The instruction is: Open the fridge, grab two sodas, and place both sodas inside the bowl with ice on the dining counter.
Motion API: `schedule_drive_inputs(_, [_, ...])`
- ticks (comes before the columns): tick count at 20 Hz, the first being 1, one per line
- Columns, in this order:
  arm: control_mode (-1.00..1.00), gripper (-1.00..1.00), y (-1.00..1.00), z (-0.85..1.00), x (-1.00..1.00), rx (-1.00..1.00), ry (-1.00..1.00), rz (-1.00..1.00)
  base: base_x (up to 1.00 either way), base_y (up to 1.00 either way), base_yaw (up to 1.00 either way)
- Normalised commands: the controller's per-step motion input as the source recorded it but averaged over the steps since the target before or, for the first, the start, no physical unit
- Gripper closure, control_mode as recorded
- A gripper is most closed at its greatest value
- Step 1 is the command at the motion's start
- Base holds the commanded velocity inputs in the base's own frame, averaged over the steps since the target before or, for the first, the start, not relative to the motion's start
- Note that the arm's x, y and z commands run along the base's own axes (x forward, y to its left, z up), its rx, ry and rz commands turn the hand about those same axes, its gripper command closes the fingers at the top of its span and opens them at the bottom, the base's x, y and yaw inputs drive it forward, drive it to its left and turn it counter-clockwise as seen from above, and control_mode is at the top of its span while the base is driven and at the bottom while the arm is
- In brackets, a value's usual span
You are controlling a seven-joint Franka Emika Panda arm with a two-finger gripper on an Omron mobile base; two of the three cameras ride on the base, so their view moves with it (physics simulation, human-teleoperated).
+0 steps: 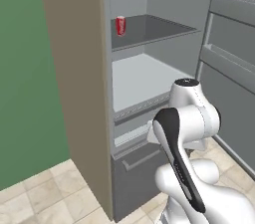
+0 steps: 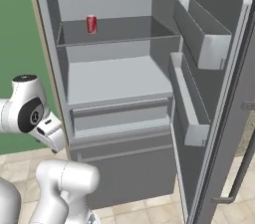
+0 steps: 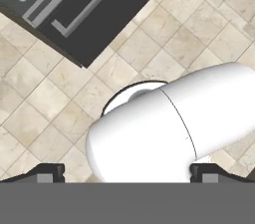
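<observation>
A kitchen with a green wall [image 1: 25,68] and beige tiled floor [image 3: 164,44]. The tall grey fridge [image 2: 119,83] stands with its door [image 2: 214,93] swung wide open. A small red soda can [image 1: 120,25] stands upright on the upper shelf, near its left end. The gripper [image 3: 127,174] points down at the floor, fingers spread wide, holding nothing.

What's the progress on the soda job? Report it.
Done: the fridge is open, its door swung wide. In hand: nothing; the gripper is open and empty, pointing down at the floor. Left: the red can sits on the upper shelf, not yet picked. A second soda and the bowl both remain to be dealt with.
</observation>
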Motion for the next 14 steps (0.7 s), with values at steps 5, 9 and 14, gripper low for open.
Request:
schedule_drive_inputs(5, [1.0, -1.0, 0.0, 0.0, 0.0, 0.0, 0.0, 0.0, 0.48, -0.15, 0.14])
schedule_drive_inputs(9, [1.0, -1.0, 0.0, 0.0, 0.0, 0.0, 0.0, 0.0, 0.47, -0.15, 0.13])
schedule_drive_inputs(14, [1.0, -1.0, 0.0, 0.0, 0.0, 0.0, 0.0, 0.0, 0.43, -0.2, 0.15])
